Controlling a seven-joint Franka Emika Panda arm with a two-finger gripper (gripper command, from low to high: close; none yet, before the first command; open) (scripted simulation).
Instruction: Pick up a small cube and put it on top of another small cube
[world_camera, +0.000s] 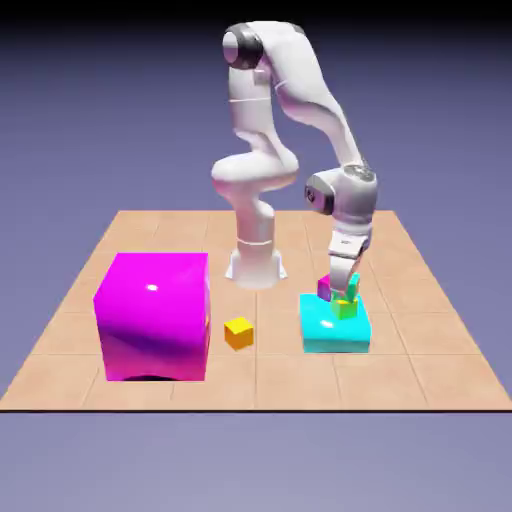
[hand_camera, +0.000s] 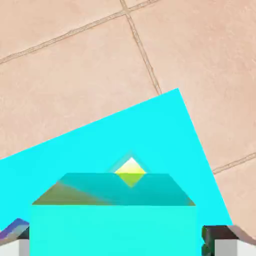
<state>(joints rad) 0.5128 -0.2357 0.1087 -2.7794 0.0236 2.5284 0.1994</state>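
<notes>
The pincer (world_camera: 347, 297) is open around the small green cube (world_camera: 352, 293), right of centre, resting on the lime cube (world_camera: 346, 309) on the cyan block (world_camera: 335, 332). The pickup looks done; only lifting away remains.

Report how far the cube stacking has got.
Done: the green cube is picked up, set down and released. Now: it rests on the lime cube, which sits on the cyan block. Left: lift the gripper away.
</notes>
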